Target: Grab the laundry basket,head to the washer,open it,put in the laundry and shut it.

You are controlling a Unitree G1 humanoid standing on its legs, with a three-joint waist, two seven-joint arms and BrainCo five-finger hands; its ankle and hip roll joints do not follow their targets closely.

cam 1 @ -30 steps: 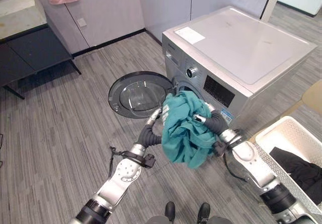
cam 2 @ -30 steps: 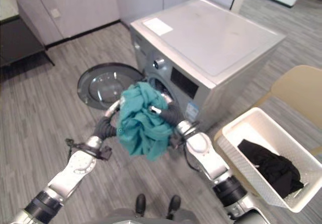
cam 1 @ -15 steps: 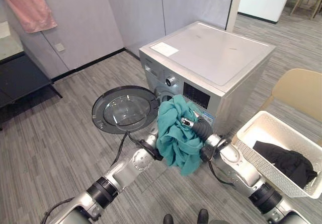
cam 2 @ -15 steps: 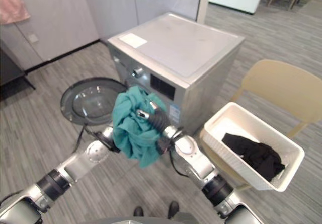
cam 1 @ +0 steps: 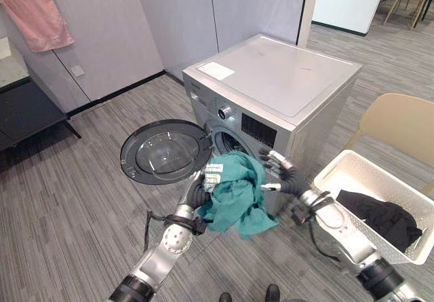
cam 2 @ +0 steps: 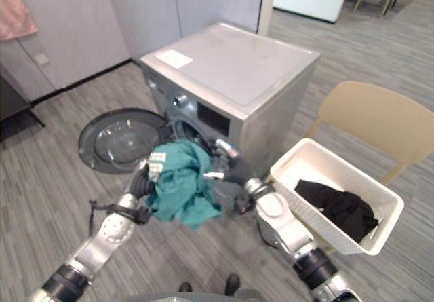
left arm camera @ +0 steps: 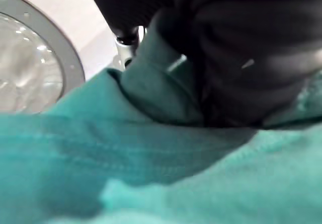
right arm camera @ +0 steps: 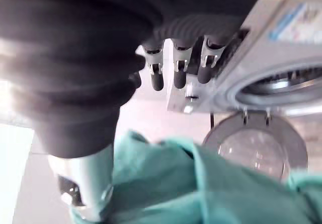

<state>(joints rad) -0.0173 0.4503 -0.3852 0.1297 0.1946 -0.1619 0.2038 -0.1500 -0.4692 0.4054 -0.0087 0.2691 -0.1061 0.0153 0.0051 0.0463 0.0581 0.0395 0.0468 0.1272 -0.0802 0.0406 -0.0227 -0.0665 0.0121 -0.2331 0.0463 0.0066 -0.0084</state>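
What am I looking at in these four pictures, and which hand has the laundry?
The two wide views come from the robot's head, looking down; the two close ones sit on its wrists. A silver washer stands with its round door swung open. The left hand is under a teal garment at the opening, fingers hidden. The right hand is beside the cloth, fingers straight, gripping nothing. A white basket on the right holds dark laundry; a beige chair stands behind it.

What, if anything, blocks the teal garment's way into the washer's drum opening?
Nothing visible does. The round glass door is swung wide open to the side, and the teal cloth garment hangs just before the silver washing machine's drum opening.
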